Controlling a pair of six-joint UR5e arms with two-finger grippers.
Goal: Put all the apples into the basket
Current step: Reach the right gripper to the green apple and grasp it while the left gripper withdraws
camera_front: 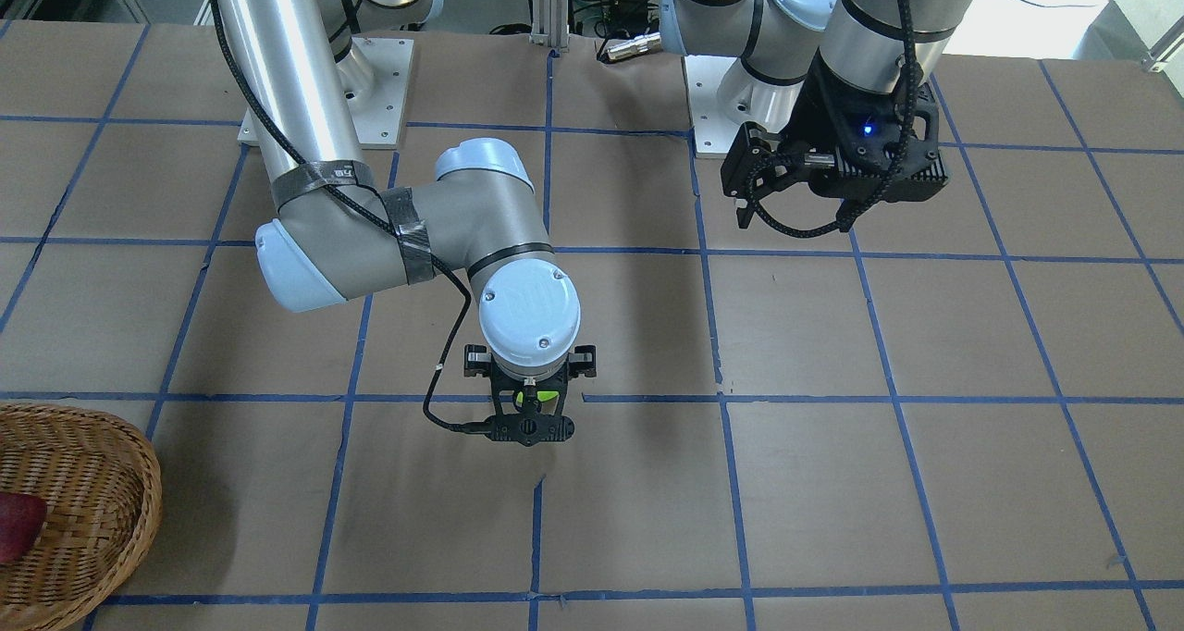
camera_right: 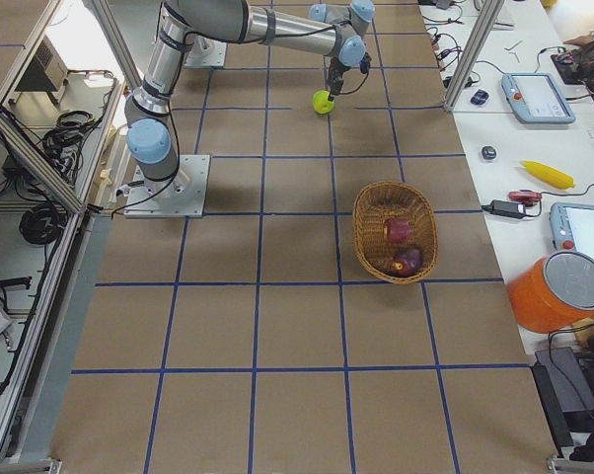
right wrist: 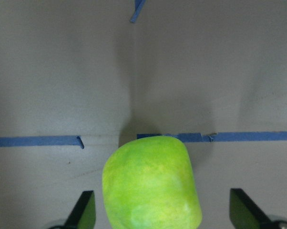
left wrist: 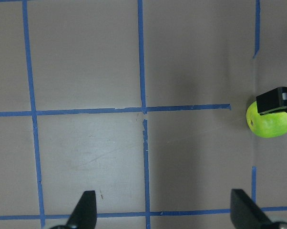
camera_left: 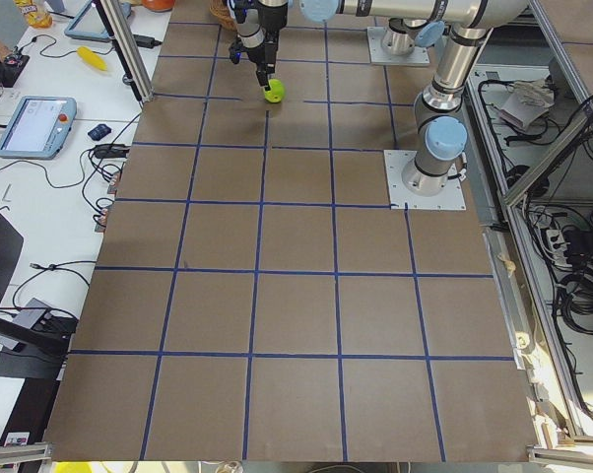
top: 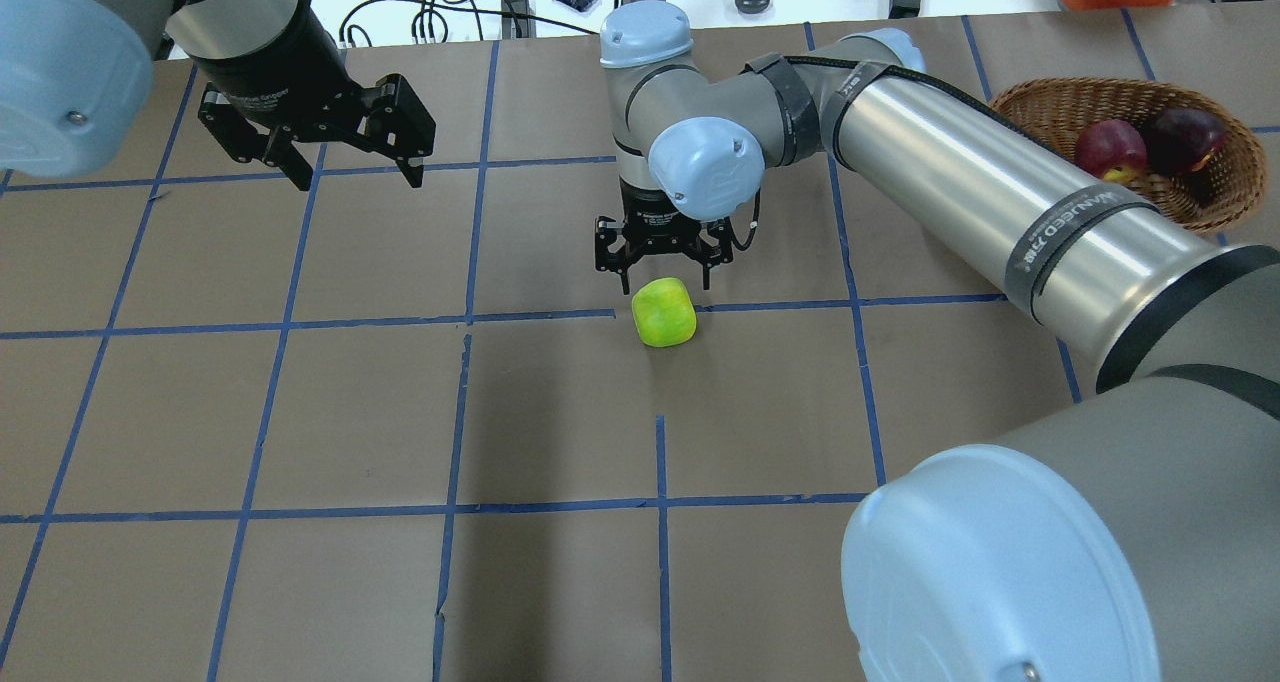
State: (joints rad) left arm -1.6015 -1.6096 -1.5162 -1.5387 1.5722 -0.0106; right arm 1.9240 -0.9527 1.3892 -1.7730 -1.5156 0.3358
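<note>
The lime green apple (top: pixel 664 312) lies on the brown table near the middle. My right gripper (top: pixel 663 280) hangs right over it, open, with a finger on either side. In the right wrist view the green apple (right wrist: pixel 152 183) sits between the spread fingertips (right wrist: pixel 84 210), untouched. The wicker basket (top: pixel 1040 97) stands at the far right and holds the red apple (top: pixel 1108 149) and the dark maroon apple (top: pixel 1183 134). My left gripper (top: pixel 345 157) is open and empty, held above the table at the far left. Its wrist view shows the green apple (left wrist: pixel 270 121) at the right.
Blue tape lines divide the table into squares. The two arm bases (camera_front: pixel 370 94) stand at the robot's side of the table. My right arm's long links (top: pixel 1000 182) stretch between the basket and the green apple. An orange tub (camera_right: pixel 558 291) and cables lie on the side bench.
</note>
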